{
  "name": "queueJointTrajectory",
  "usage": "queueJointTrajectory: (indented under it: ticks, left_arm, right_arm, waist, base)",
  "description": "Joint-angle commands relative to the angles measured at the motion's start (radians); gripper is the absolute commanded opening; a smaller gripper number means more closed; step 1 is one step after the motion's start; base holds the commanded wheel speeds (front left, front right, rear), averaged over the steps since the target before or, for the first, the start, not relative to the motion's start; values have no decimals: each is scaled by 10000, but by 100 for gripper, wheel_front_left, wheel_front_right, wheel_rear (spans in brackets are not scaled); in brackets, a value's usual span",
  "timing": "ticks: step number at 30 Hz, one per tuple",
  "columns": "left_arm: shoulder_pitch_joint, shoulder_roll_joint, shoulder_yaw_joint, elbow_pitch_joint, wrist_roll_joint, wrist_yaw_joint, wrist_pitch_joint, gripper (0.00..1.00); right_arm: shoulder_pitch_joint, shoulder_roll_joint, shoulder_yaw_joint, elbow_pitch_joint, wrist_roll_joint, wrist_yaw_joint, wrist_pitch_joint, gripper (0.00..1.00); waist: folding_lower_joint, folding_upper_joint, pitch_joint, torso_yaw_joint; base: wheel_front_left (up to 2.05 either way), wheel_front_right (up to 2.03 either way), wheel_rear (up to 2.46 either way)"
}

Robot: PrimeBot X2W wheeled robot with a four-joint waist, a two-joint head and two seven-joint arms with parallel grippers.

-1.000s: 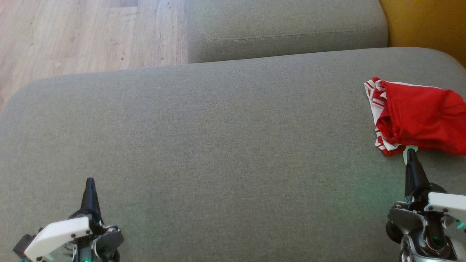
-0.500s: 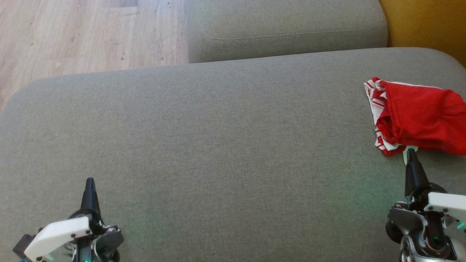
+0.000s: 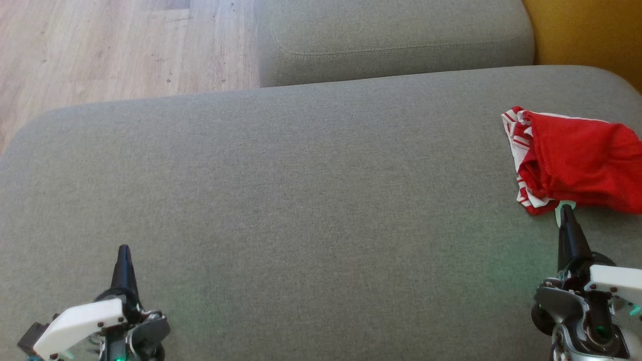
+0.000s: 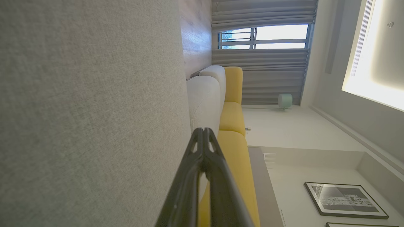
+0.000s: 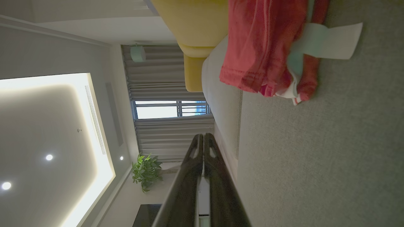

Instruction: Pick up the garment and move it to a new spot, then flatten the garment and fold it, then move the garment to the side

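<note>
Grey woven seat cushion [image 3: 301, 210], broad and round-cornered, takes up most of the head view. A second grey cushion [image 3: 391, 40] with a stitched seam sits behind it, with pale wood floor [image 3: 100, 50] at upper left and yellow upholstery [image 3: 587, 30] at upper right.

Garment [image 3: 577, 160]: red knit, soft and limp, lying at the far right edge of the seat cushion and running past the frame. It is doubled over on itself in a loose, rumpled slab rather than spread flat. Its left edge shows a red-and-white striped band. A pale paper-like tag [image 5: 331, 41] sticks out from its near side onto the cushion.

Left gripper [image 3: 124, 249]: long dark fingers pressed together to a single point, nothing between them, low over bare cushion and well apart from the garment. Right gripper [image 3: 565, 208]: fingers likewise closed and empty, tip just beside the tag and the garment's near edge; contact cannot be told.

Progress, as a judgement: the garment rests off to one side and nobody holds it. The layered lie could be a rough finished fold parked aside, or an untouched heap awaiting pickup; the pictures do not settle which. If unstarted, every step remains: lift, relocate, flatten, fold, set aside.
</note>
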Motion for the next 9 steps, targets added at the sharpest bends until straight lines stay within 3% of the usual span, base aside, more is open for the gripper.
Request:
queueJointTrajectory:
  ticks: [1, 9]
  left_arm:
    - [-521, 68, 402, -280, -7, -71, 50, 0]
    - [-522, 64, 407, -280, -3, -71, 54, 0]
  right_arm:
    - [-326, -51, 204, -383, 71, -7, 61, 0]
    - [-326, -51, 204, -383, 71, -7, 61, 0]
  waist:
    - [0, 0, 0, 0]
    - [0, 0, 0, 0]
  base:
    - [0, 0, 0]
    - [0, 0, 0]
